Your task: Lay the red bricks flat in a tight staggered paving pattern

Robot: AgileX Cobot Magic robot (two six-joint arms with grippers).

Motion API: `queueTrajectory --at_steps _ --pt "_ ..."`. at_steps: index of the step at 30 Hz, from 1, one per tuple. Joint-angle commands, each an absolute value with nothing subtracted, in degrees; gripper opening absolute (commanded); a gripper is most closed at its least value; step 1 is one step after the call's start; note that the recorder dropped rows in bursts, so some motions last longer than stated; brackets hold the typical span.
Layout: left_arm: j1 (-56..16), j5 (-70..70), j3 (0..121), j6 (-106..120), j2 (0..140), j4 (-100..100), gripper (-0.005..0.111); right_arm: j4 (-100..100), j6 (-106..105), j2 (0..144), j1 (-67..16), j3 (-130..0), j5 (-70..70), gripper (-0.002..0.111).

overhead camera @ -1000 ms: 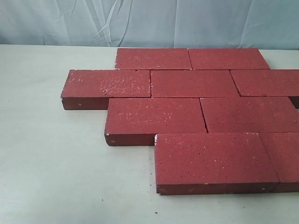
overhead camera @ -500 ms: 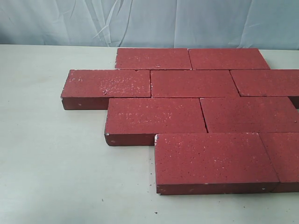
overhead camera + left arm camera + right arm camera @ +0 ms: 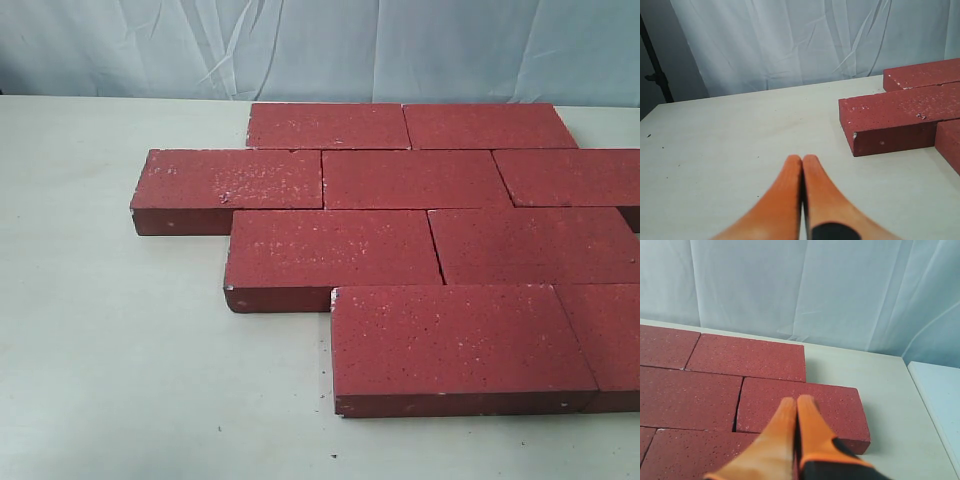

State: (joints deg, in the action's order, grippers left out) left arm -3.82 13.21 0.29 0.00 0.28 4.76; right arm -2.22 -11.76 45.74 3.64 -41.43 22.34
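Nothing has moved since the earlier frame: the red bricks point(image 3: 415, 180) lie flat in four staggered rows, touching, on the right of the surface point(image 3: 100, 350). The left claw point(image 3: 802, 160), pinched closed and empty, hangs over bare surface left of them. The right claw point(image 3: 797, 401), likewise closed, hangs over their right side.

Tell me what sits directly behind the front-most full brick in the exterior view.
Against the back of the front brick lie two more bricks, flat: a left brick and a right brick, their joint near its middle. It hides their near side faces there.
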Motion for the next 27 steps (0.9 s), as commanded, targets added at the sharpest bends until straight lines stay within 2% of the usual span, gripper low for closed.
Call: queueTrajectory --at_steps 1,9,15,21,27 --pt "-3.56 13.29 0.00 0.00 0.00 4.53 0.000 -2.49 -11.70 45.50 3.94 -41.18 21.69 -0.001" --pt "-3.56 13.29 0.00 0.00 0.00 4.53 0.000 -2.10 -11.85 44.27 3.94 -40.88 20.44 -0.001" --pt "-3.56 13.29 0.00 0.00 0.00 4.53 0.000 -0.53 -11.85 31.79 3.94 -30.11 13.06 -0.001" --pt "-3.56 13.29 0.00 0.00 0.00 4.53 0.000 -0.78 -9.08 17.50 3.94 -20.64 13.21 -0.001" --pt "-3.56 13.29 0.00 0.00 0.00 4.53 0.000 -0.78 -8.95 12.65 3.94 -17.55 13.47 -0.001"
